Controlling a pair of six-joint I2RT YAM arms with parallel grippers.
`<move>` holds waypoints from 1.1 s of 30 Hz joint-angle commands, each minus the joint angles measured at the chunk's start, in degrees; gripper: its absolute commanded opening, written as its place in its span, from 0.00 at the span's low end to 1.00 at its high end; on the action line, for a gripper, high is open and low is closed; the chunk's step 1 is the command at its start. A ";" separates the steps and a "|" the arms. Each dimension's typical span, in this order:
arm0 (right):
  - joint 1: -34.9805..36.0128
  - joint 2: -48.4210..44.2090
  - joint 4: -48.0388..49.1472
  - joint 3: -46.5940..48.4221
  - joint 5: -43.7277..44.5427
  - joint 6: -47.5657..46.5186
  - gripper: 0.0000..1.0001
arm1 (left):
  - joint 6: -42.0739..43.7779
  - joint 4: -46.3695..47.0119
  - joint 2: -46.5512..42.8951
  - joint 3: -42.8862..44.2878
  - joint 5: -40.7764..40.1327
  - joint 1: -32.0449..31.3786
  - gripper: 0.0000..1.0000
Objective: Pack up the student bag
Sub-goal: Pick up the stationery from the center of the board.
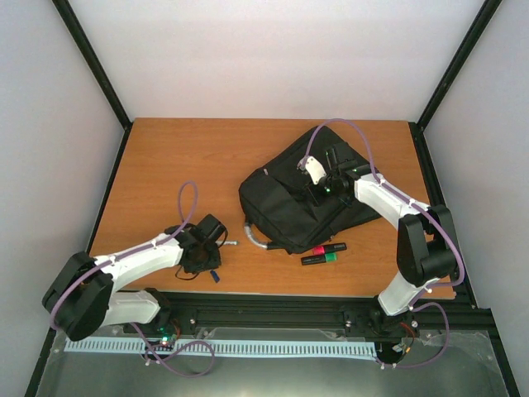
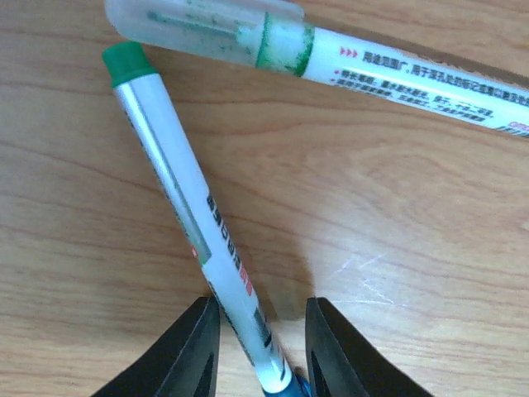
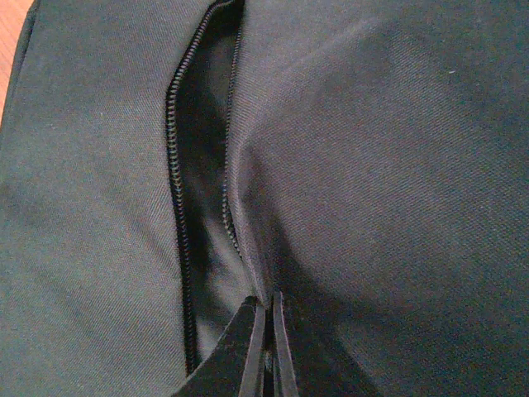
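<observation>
Trouble may come first at the left pincer (image 2: 262,335). Its jaws stand apart around the lower end of a green-capped pen (image 2: 178,190), one finger against the barrel and the other with a small gap. The pen lies slanted between the jaws and is taken near its end, so it may twist on closing or swing down when lifted. Its cap is just beside a clear-capped marker (image 2: 331,50) on the worktop (image 2: 397,231), which could be knocked and roll away.

The student bag (image 1: 281,203) lies on the far right part of the worktop. There the right pincer (image 3: 266,335) is pressed together on what seems a fold of fabric beside the open zip slot (image 3: 202,190). If this thin hold slips, the slot may fall closed.
</observation>
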 commanded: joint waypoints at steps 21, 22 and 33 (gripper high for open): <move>-0.32 -0.91 -2.32 -0.97 -0.61 -0.66 0.03 | -3.60 -0.46 3.35 -0.17 6.47 -8.40 0.11; -0.32 -0.90 -2.37 -0.96 -0.63 -0.66 0.03 | -3.28 -0.73 4.08 0.32 6.57 -8.98 0.11; -0.46 -0.99 -2.33 -0.97 -0.56 -0.67 0.03 | 6.07 -1.10 12.27 8.32 5.31 -13.11 0.09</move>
